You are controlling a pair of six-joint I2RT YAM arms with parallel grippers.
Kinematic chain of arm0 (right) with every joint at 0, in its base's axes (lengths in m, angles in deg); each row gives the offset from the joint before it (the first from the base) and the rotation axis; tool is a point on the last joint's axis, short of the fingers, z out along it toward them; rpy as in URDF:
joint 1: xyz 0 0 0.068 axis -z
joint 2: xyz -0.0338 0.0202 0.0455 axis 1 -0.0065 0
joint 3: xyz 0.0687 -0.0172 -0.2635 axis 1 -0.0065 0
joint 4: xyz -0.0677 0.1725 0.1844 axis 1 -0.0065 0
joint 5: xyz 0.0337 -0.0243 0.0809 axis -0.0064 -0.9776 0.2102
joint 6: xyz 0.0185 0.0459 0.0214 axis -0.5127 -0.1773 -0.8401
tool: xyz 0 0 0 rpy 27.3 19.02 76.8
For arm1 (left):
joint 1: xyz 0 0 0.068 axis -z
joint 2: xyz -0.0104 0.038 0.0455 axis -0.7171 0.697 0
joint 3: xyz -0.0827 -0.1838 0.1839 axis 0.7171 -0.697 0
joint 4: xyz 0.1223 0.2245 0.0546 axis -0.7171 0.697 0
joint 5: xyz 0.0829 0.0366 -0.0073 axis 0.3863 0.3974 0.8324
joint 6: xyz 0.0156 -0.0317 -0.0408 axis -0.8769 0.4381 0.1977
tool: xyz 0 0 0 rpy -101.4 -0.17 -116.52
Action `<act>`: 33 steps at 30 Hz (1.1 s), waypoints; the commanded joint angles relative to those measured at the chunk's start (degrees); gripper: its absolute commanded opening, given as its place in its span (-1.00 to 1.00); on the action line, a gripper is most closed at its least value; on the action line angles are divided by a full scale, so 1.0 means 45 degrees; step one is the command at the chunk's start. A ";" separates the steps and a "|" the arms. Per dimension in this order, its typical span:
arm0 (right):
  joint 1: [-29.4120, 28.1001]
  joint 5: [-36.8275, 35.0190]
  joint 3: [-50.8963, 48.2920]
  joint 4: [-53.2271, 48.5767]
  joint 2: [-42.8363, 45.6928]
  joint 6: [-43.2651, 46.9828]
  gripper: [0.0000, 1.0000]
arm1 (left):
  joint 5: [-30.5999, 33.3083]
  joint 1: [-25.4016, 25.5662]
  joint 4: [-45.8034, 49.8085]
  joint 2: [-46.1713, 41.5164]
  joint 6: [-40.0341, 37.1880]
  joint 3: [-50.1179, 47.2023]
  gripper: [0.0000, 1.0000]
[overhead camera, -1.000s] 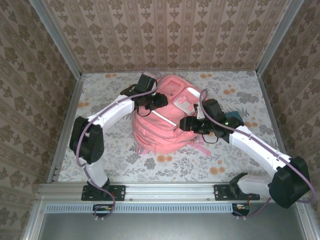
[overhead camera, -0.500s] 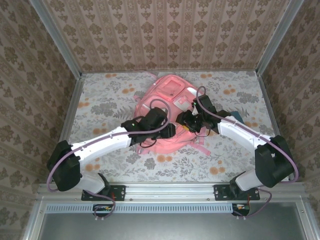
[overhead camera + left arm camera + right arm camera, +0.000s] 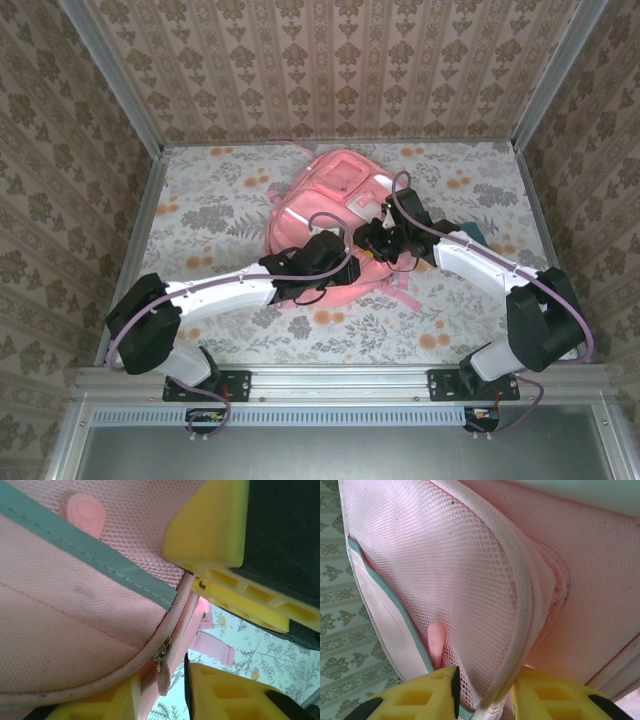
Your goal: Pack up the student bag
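The salmon-pink student bag (image 3: 335, 200) lies flat in the middle of the table. My left gripper (image 3: 337, 264) is at its near edge. In the left wrist view the left gripper (image 3: 160, 682) is open, straddling the bag's seam, and a pink zipper pull (image 3: 163, 677) hangs in the gap with table visible beside it. My right gripper (image 3: 368, 240) is on the bag's right side. In the right wrist view the right gripper (image 3: 485, 682) is closing on the rim of a mesh pocket (image 3: 445, 575), which fills the gap between the yellow fingers (image 3: 415, 700).
A small teal case (image 3: 478, 235) peeks out behind the right forearm. A loose pink strap (image 3: 212, 647) trails onto the floral tabletop (image 3: 210, 215). A yellow finger of the right gripper (image 3: 210, 525) sits very near the left gripper. Patterned walls close in three sides.
My left arm swung from the bag's far left side down to its near edge. The right gripper was already on the bag's right side and has barely moved since.
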 commanded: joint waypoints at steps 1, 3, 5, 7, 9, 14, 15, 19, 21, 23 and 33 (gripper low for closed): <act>0.0035 0.0568 0.0178 0.0382 -0.0112 -0.0233 -0.37 | 0.0624 0.0060 -0.1137 0.0380 0.0417 -0.0289 -0.46; 0.0035 0.0548 0.0156 0.0345 -0.0094 -0.0208 -0.39 | 0.0805 0.0063 -0.1325 0.0419 0.0525 -0.0307 -0.51; 0.0035 0.0456 0.0129 0.0269 -0.0086 -0.0217 -0.41 | 0.0941 0.0048 -0.1676 0.0402 0.0670 -0.0464 -0.58; 0.0035 0.0374 0.0140 0.0209 -0.0084 -0.0197 -0.46 | 0.1069 0.0052 -0.1922 0.0356 0.0815 -0.0639 -0.66; 0.0036 0.0261 0.0126 0.0226 -0.0077 -0.0197 -0.51 | 0.1192 0.0065 -0.1978 0.0255 0.0857 -0.0744 -0.75; 0.0035 -0.0247 0.0178 -0.0036 -0.0035 -0.0143 -0.65 | 0.1493 0.0074 -0.1681 -0.0127 0.0620 -0.0856 -1.00; 0.0035 -0.0509 0.0202 -0.0249 0.0040 -0.0058 -0.70 | 0.1552 0.0073 -0.1475 -0.0235 0.0513 -0.0834 -1.00; 0.0054 -0.1844 0.0393 -0.1284 0.0221 0.0405 -0.83 | 0.2083 0.0069 -0.0044 -0.0724 0.0052 -0.0705 -1.00; 0.0108 -0.2449 0.0566 -0.1801 0.0220 0.0727 -0.88 | 0.2436 0.0058 0.0718 -0.1096 -0.0258 -0.0780 -1.00; 0.0224 -0.2774 0.0672 -0.2056 0.0137 0.0994 -0.92 | 0.2756 -0.0017 0.1348 -0.1518 -0.0510 -0.0956 -1.00; 0.1109 -0.2888 0.1155 -0.2252 0.0071 0.2061 -0.84 | 0.1365 -0.1755 0.1460 -0.2988 -0.2455 -0.1845 -1.00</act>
